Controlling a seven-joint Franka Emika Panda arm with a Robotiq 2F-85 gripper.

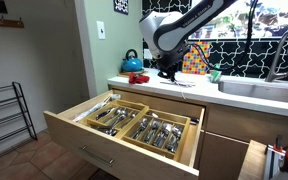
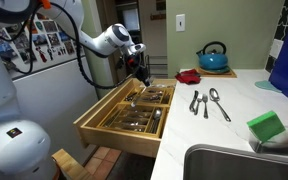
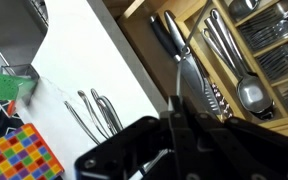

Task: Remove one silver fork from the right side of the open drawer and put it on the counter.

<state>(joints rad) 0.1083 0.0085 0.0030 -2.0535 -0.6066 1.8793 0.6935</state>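
The drawer [image 1: 102, 141] stands wide open below the counter [image 1: 189, 93] in both exterior views [image 2: 112, 134]. Its wooden tray holds knives, spoons and several silver forks [image 3: 280, 58]. My gripper [image 3: 176, 106] is shut on a slim silver fork [image 3: 178, 76], which shows edge-on, sticking out from between the fingertips. The gripper hangs above the back of the drawer, next to the counter's front edge [image 2: 139, 66] [image 1: 167, 72]. The counter [image 2: 229, 128] lies beside it in the wrist view [image 3: 84, 55].
A few pieces of cutlery [image 2: 208, 102] lie on the counter [image 3: 94, 112]. A green sponge [image 2: 267, 126] and a sink [image 2: 246, 163] are further along. A blue kettle [image 2: 213, 57] and a red item [image 2: 189, 75] stand at the back.
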